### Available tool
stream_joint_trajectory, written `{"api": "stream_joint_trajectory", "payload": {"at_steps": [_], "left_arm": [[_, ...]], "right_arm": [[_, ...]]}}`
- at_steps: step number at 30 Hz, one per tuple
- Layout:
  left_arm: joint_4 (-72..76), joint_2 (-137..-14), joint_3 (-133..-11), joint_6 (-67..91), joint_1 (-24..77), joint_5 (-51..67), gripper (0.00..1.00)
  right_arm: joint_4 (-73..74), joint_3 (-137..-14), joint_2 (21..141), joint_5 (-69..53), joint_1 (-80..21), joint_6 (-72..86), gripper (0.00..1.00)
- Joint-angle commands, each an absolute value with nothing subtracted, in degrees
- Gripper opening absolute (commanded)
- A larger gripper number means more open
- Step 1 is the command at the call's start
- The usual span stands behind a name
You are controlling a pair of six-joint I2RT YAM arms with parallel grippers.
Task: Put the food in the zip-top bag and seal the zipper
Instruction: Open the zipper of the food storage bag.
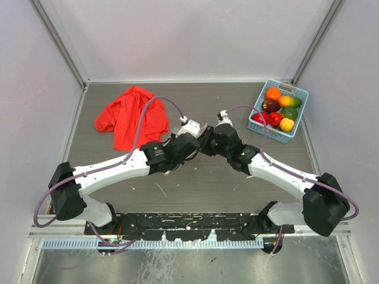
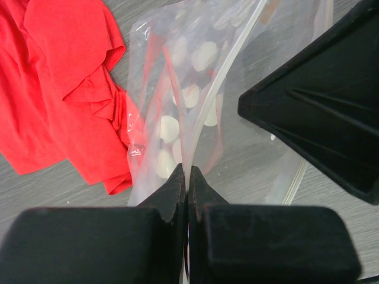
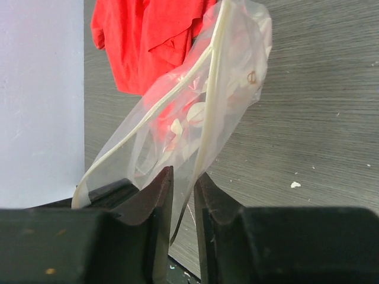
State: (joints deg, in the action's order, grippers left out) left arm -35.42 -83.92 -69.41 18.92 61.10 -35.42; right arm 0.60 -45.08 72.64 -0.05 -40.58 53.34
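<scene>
While the food (image 1: 278, 107) sits in the basket (image 1: 288, 87) at two o'clock, the left gripper (image 2: 188, 173) clamps the zip-top bag (image 2: 177, 71) at centre; the right gripper (image 3: 183, 177) fingers stand slightly apart around its film. Filling and sealing remain.

No words, labels, brand names, numbers or signs can be read in any view. The clearest print is a pattern of white round dots (image 2: 169, 128) on the clear zip-top bag (image 2: 195, 71). In the right wrist view, a small ring-shaped mark (image 3: 251, 77) sits near its far right edge, too small to read.
</scene>
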Motion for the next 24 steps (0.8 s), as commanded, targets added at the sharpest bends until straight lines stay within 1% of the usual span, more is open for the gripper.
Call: {"api": "stream_joint_trajectory", "payload": {"at_steps": [1,6,9,14,20,24], "left_arm": [[-33.1,-83.3,-71.8,21.7,60.9,-35.2,0.0],[-33.1,-83.2,-71.8,23.6,60.9,-35.1,0.0],[-33.2,-82.9,-72.1,24.4,60.9,-35.8,0.0],[-35.4,-82.1,-73.0,24.8,60.9,-38.2,0.0],[-36.1,-78.9,-72.8,23.1,59.7,-38.7,0.0],[-37.4,-77.4,-72.7,22.2,58.2,-38.7,0.0]], "right_arm": [[-3.8,-46.7,72.7,0.0,-41.6,54.2,0.3],[-3.9,-48.2,74.8,0.1,-42.5,54.5,0.42],[-4.0,-48.9,76.3,0.6,-43.4,54.5,0.45],[-2.4,-48.8,78.7,1.9,-43.6,53.3,0.44],[-0.3,-46.4,79.4,5.4,-43.6,51.1,0.37],[3.2,-46.4,80.0,8.8,-43.6,48.5,0.36]]}}
